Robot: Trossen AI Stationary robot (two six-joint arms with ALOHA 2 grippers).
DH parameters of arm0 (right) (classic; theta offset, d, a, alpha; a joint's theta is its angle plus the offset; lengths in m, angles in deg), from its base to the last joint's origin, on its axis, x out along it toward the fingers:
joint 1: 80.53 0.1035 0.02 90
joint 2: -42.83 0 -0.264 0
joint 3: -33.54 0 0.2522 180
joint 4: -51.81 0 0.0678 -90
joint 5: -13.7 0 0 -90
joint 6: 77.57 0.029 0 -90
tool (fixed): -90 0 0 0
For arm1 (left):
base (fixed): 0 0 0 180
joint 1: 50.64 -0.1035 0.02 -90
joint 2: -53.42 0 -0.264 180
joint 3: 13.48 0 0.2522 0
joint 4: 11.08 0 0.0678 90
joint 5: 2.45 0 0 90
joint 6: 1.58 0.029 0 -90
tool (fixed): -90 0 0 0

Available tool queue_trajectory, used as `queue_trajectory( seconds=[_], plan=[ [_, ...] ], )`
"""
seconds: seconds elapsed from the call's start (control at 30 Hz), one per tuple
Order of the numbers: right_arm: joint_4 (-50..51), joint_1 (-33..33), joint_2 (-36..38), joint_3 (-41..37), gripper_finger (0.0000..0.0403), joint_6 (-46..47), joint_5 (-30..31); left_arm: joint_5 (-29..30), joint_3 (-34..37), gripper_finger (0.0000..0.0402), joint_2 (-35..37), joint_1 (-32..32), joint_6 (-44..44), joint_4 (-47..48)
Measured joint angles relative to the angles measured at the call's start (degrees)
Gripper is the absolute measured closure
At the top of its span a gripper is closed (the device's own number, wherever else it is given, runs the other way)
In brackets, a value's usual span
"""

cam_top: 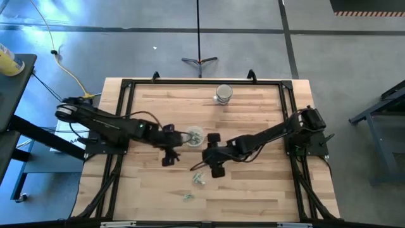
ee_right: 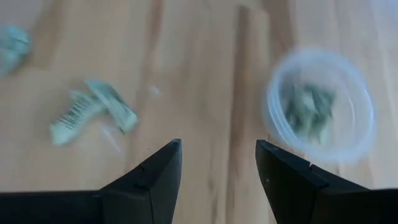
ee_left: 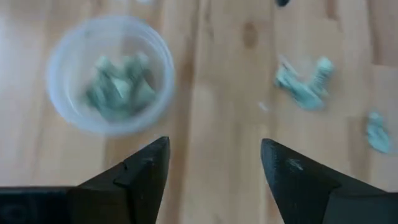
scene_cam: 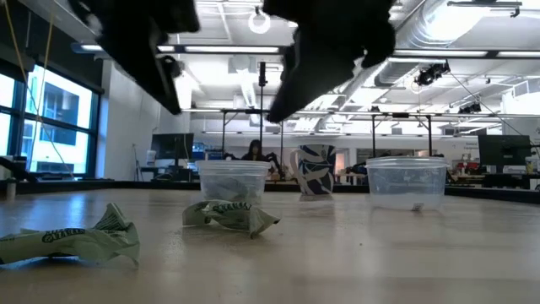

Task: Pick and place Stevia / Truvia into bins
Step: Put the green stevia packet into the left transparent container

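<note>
Several crumpled pale green and white packets lie in the round clear cup (cam_top: pixel 195 135) at mid-table, also seen as the cup (ee_left: pixel 111 74) and the cup (ee_right: pixel 320 106). Loose packets rest flat on the wood: one packet (cam_top: pixel 199 179), another packet (cam_top: pixel 187 197); they show as a packet (ee_left: pixel 305 84), a packet (ee_right: pixel 93 109) and a packet (scene_cam: pixel 229 215). A second clear cup (scene_cam: pixel 407 181) shows only in the low view. My left gripper (ee_left: pixel 214 146) is open, just left of the round cup. My right gripper (ee_right: pixel 217 146) is open, between the cup and the loose packets. Both hang above the table.
A greyish patterned jar (cam_top: pixel 223 94) stands near the table's far edge. A dark frame (cam_top: pixel 126 85) runs around the tabletop. Another loose packet (scene_cam: pixel 72 241) lies close to the low camera. Bare wood lies toward the left and right sides.
</note>
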Motion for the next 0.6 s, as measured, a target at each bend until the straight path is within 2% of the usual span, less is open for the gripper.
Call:
queue_trajectory(
  seconds=[0.07,0.2,0.3,0.43,0.6],
  plan=[
    [-0.20,0.53,-1.02,1.25,0.0206,-3.62,-1.35,0.81,0.00,0.0113,1.38,2.56,-3.51,2.14],
    [0.18,1.20,-4.30,4.36,0.0206,-8.37,-7.83,2.24,0.00,0.0113,3.30,7.93,-7.16,6.13],
    [1.18,1.41,-8.03,7.76,0.0206,-8.77,-10.66,2.50,0.02,0.0112,3.74,11.44,-10.38,7.94],
    [4.93,1.84,-13.45,13.10,0.0206,-7.00,-11.02,1.90,0.02,0.0112,3.74,14.74,-15.60,10.13],
    [10.87,2.71,-19.04,19.69,0.0206,-7.96,-10.61,1.25,0.04,0.0112,4.27,17.13,-17.91,13.06]
  ],
)
